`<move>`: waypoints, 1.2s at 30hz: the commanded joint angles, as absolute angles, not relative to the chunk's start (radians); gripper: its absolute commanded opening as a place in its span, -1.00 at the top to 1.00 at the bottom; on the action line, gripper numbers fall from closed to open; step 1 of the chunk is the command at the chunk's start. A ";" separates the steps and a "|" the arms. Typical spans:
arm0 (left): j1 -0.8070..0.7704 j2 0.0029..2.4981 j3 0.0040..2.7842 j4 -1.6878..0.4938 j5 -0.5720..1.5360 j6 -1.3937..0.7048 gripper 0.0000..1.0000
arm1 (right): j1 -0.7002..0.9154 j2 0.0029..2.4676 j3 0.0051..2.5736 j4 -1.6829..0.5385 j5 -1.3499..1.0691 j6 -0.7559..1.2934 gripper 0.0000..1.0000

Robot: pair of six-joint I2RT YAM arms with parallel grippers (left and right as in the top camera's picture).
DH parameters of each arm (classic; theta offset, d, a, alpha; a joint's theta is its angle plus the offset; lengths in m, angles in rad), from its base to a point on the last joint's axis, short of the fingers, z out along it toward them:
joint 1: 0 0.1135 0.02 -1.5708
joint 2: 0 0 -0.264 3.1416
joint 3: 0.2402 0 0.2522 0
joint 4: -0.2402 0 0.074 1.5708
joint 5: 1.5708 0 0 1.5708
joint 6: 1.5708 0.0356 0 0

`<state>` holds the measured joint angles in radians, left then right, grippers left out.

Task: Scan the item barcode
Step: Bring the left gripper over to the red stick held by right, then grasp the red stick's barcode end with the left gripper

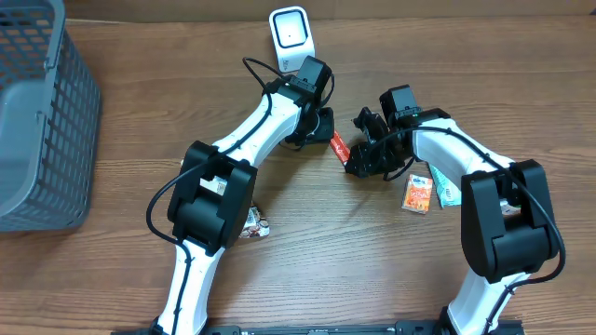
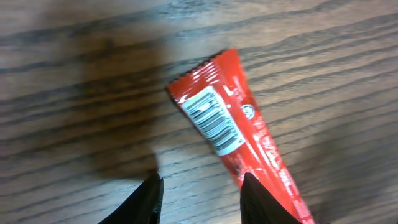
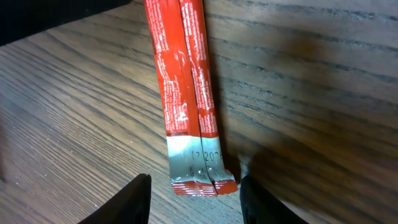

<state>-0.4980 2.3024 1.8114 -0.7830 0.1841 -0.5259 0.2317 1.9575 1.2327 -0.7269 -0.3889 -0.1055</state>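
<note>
The item is a long red packet (image 1: 338, 145) lying on the wood table between my two grippers. In the left wrist view the red packet (image 2: 233, 134) faces up with its white barcode label (image 2: 214, 118) showing. My left gripper (image 2: 200, 190) is open over bare wood, and its right finger (image 2: 255, 199) overlaps the packet's edge. In the right wrist view the packet (image 3: 185, 93) runs away from me, its silver crimped end (image 3: 200, 171) lying between the spread fingers of my open right gripper (image 3: 194, 193), not pinched. The white scanner (image 1: 292, 35) stands at the back.
A grey mesh basket (image 1: 47, 121) fills the left edge. An orange packet (image 1: 419, 194) and a teal one (image 1: 447, 191) lie beside the right arm. A small wrapped item (image 1: 253, 226) sits by the left arm's elbow.
</note>
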 commanded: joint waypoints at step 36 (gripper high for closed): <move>-0.543 2.367 1.820 -0.850 0.105 -0.572 0.27 | 0.281 1.961 1.216 -0.684 -0.443 -0.114 -0.02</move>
